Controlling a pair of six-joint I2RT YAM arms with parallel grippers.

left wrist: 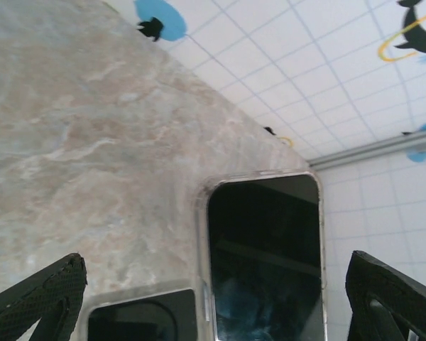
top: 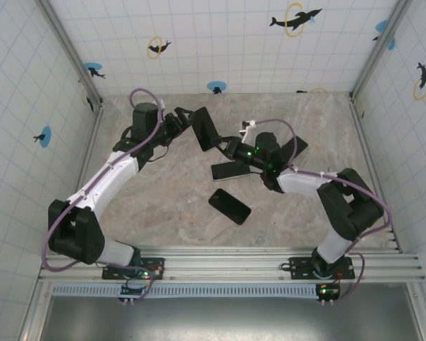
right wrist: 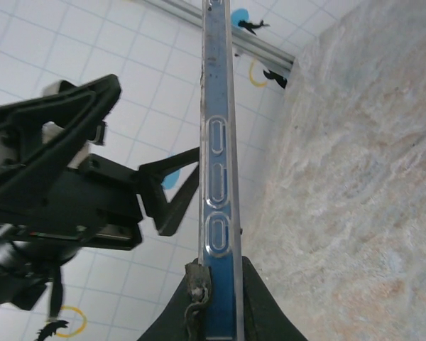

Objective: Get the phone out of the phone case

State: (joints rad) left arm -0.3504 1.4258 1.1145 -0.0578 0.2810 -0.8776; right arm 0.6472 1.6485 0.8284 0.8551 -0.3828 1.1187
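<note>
Top external shows my right gripper (top: 228, 147) clamped on the phone (top: 204, 128), which sits in its phone case (left wrist: 201, 234) and is raised over the far middle of the table (top: 163, 206). My left gripper (top: 189, 124) stands wide apart beside it.

No lettering, brand or number can be read — the wall decals (top: 295, 19) are wordless dolphin pictures.

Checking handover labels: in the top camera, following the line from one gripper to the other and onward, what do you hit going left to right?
In order: left gripper → cased phone → right gripper → dark flat slab, a phone or a case.
</note>
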